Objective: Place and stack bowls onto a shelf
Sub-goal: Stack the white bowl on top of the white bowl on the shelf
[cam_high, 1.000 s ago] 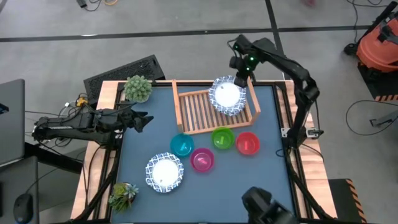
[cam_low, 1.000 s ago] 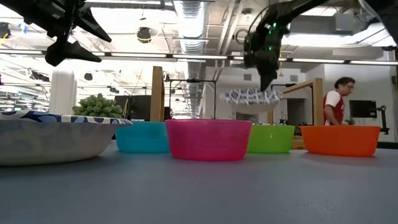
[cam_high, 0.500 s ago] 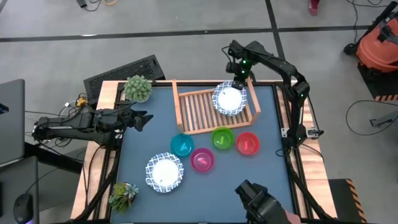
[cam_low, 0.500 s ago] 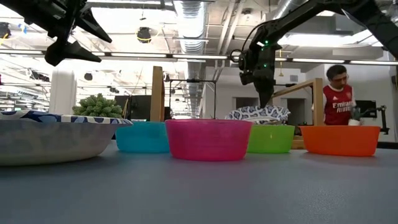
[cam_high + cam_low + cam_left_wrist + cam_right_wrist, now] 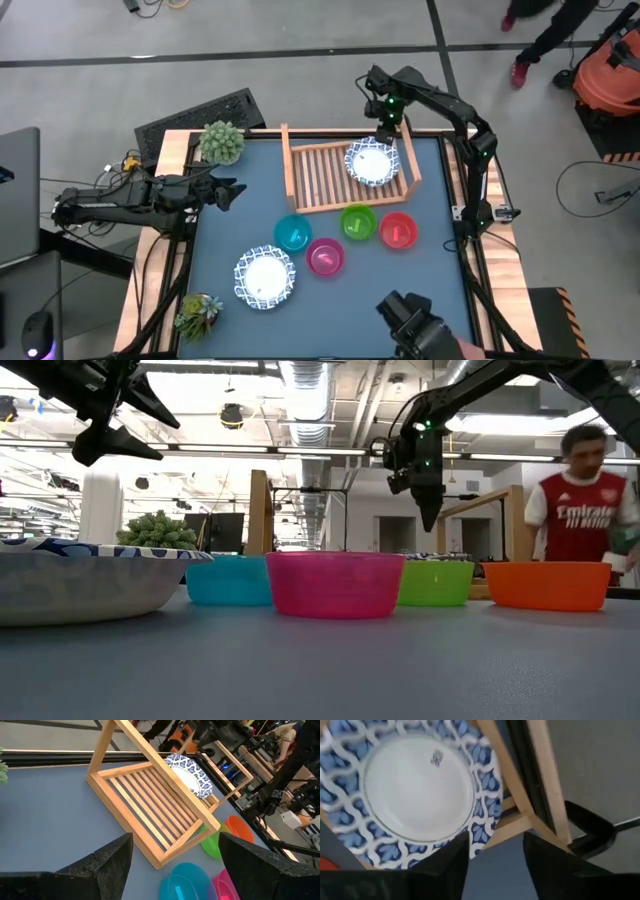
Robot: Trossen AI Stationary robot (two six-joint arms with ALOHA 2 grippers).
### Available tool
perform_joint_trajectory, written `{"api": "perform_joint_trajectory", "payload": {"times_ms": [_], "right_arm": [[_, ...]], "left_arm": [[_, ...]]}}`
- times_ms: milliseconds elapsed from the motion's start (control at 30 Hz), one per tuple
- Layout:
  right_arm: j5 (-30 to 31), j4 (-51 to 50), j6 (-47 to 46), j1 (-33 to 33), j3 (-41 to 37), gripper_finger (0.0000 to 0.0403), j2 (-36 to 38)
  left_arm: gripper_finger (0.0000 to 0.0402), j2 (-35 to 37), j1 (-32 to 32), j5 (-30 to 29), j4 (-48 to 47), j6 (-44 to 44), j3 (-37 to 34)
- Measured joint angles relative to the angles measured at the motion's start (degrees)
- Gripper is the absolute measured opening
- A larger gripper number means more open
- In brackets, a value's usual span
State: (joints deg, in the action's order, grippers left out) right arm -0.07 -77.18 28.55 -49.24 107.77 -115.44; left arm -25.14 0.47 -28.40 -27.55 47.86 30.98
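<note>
Covering blue table (image 5: 230,225), grey floor (image 5: 300,25), person (image 5: 580,510) behind

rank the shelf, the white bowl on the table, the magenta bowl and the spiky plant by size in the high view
Largest to smallest:
1. shelf
2. white bowl on the table
3. magenta bowl and spiky plant: these look about alike, so no ranking between them.

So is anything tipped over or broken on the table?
Nothing stands out. One patterned bowl sits flat on the shelf, another upright on the table, and the four coloured bowls stand upright in a row. Nothing looks spilled or cracked.
</note>
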Motion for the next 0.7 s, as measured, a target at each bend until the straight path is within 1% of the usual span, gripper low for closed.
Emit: {"api": "perform_joint_trajectory", "payload": {"times_ms": [67,133,200,300,367,567,700], "right_arm": [[-0.79,-0.23,-1.26,0.69,2.01,0.0227,0.07],[-1.21,-1.38,-1.55,1.99,4.84,0.0234,0.07],[-2.01,-2.12,-1.55,3.71,8.29,0.0234,0.07],[-5.08,-2.33,-1.65,6.82,13.80,0.0231,0.11],[-6.82,-2.34,-2.36,9.11,17.70,0.0229,0.11],[-7.84,-2.36,-3.10,17.09,26.66,0.0229,0.17],[-7.81,-0.82,-3.21,21.32,26.51,0.0229,1.62]], "left_arm": [[0.0281,0.02,0.00,1.03,0.00,0.00,0.00],[0.0281,0.01,0.00,3.35,-0.17,-0.17,0.00],[0.0281,-0.01,0.00,5.72,-0.86,-0.17,0.00],[0.0281,-1.01,0.00,9.30,-2.69,0.91,0.02],[0.0281,-2.45,0.00,13.01,-4.32,1.79,0.02],[0.0281,-11.23,-0.60,27.33,-7.26,3.42,0.02],[0.0281,-17.98,-2.54,34.26,-8.66,4.66,0.00]]}}
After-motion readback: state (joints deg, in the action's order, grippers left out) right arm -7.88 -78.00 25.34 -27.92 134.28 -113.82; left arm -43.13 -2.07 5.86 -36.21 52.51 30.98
